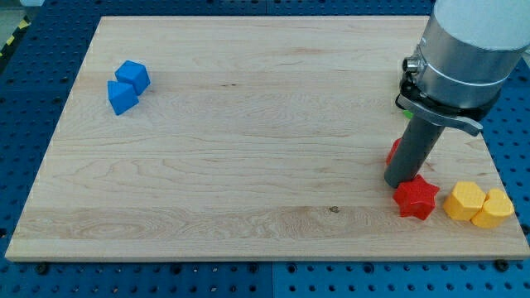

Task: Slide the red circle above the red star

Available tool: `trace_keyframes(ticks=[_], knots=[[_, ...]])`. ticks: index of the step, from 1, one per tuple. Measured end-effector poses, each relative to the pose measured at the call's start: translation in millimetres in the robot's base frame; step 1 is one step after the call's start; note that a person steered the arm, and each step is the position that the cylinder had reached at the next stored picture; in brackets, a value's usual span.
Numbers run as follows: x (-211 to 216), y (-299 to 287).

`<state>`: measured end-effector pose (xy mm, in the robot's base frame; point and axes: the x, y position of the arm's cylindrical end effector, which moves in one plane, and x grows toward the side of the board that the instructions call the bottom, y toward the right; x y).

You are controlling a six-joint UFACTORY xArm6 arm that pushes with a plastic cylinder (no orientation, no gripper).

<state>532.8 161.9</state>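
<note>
— Where's the red circle [392, 151]?

— Mostly hidden behind my rod; only a red sliver shows at its left edge, just above the red star [415, 198] near the board's [248, 165] lower right.

— And your tip?

— My tip [399, 182] rests just beside the star's upper left, touching or nearly so; I can't tell which. There are no jaws on me, only a bare rod, holding nothing.

— How would you finish well?

— Gently, I judge. Keep clear of the star, and nudge the circle only if it needs centring above it. The yellow blocks [479, 204] sit close on the right; the blue blocks [127, 85] are together at the upper left. Something green [407, 112] peeks behind my arm.
</note>
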Motion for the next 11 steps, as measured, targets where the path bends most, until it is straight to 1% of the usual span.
trace_keyframes(ticks=[1, 2, 3, 5, 6, 7, 9, 11], knots=[[1.6, -6.3], [-6.2, -54.8], [-28.5, -59.8], [-94.2, -35.2], [-93.2, -30.1], [-74.2, 1.2], [-63.4, 6.3], [-39.8, 12.9]])
